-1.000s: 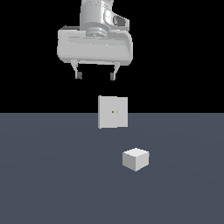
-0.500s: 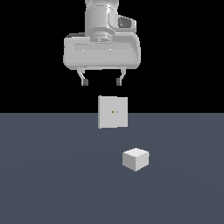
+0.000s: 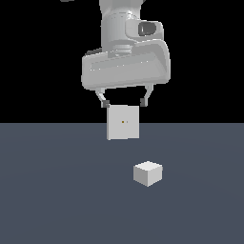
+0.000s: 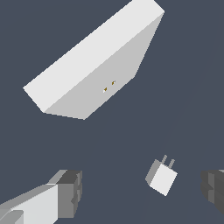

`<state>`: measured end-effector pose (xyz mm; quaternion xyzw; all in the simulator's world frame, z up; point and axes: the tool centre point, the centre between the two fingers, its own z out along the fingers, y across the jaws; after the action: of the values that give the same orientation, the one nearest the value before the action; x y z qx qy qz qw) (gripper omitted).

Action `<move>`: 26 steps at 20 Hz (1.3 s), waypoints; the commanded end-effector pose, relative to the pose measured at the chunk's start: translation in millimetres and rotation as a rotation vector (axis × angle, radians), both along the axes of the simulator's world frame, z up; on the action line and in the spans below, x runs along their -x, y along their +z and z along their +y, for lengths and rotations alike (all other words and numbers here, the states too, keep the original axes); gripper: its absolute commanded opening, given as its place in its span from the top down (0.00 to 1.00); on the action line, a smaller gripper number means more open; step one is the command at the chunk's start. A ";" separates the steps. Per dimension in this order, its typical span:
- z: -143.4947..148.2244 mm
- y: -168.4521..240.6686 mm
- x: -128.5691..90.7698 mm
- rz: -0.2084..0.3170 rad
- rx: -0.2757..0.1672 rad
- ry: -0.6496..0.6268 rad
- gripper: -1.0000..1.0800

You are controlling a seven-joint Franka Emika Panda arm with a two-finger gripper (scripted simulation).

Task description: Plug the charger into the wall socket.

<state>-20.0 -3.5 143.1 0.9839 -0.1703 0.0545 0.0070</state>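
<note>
While the gripper (image 3: 124, 102) hangs high:
Exterior view: fingers spread and empty above the wall socket (image 3: 123, 122); charger (image 3: 147, 173) on the bench (image 3: 57, 190), nearer the camera, toward this view's right.
Wrist view: charger (image 4: 162, 177) prongs point up and to the right.
Handling: probably light, rigid; pinch its flat sides, clear of the prongs.

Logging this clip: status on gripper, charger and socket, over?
Gripper open, empty, hovering above the wall socket. Charger loose on the floor, prongs visible in wrist view. Nothing in the way.
</note>
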 end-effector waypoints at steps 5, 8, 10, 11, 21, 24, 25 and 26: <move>-17.4 -25.2 19.6 -0.019 0.013 -0.170 0.04; -24.0 -36.5 29.0 -0.027 0.020 -0.245 0.04; -28.0 -43.9 35.4 -0.033 0.024 -0.295 0.04; -29.8 -47.5 38.5 -0.035 0.026 -0.318 0.04; -40.5 -73.9 61.6 -0.053 0.041 -0.489 0.04; -41.8 -78.3 65.5 -0.055 0.044 -0.517 0.04; -42.1 -79.4 66.5 -0.056 0.044 -0.524 0.04; -42.3 -80.3 67.2 -0.056 0.045 -0.529 0.04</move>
<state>-85.8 -45.3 64.4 0.9053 -0.4152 0.0811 0.0375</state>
